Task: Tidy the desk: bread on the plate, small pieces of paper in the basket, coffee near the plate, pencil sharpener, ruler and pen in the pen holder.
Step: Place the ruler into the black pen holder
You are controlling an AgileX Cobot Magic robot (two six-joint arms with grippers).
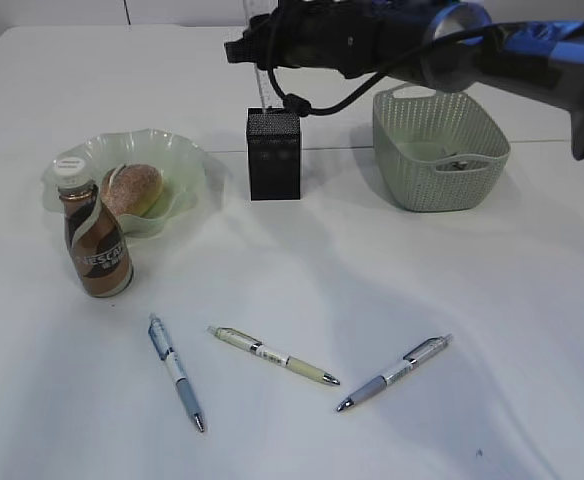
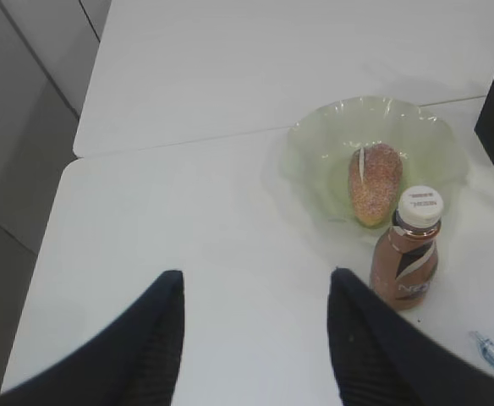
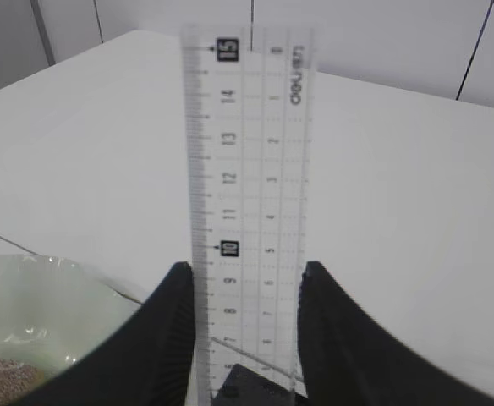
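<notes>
— So, from the left: what is your left gripper (image 2: 251, 338) doing?

— It hangs over bare table with its fingers spread wide and nothing between them. Ahead and to its right sit the plate (image 2: 315, 139), with the bread (image 2: 374, 182) on it, and the coffee (image 2: 408, 249) standing just beside.

— And the pen holder?

— The pen holder (image 1: 273, 153) stands between plate and basket (image 1: 440, 150), directly beneath my right gripper (image 3: 245, 326). That arm is the nearer one.

— What does it hold?

— My right gripper is clamped on the ruler (image 3: 247, 194), fingers against both long edges. Its long axis is upright, lower end at the holder's mouth; whether it has entered, I can't tell.

— What's left?

— Three pens (image 1: 274, 354) lie on the near table, I judge.
</notes>
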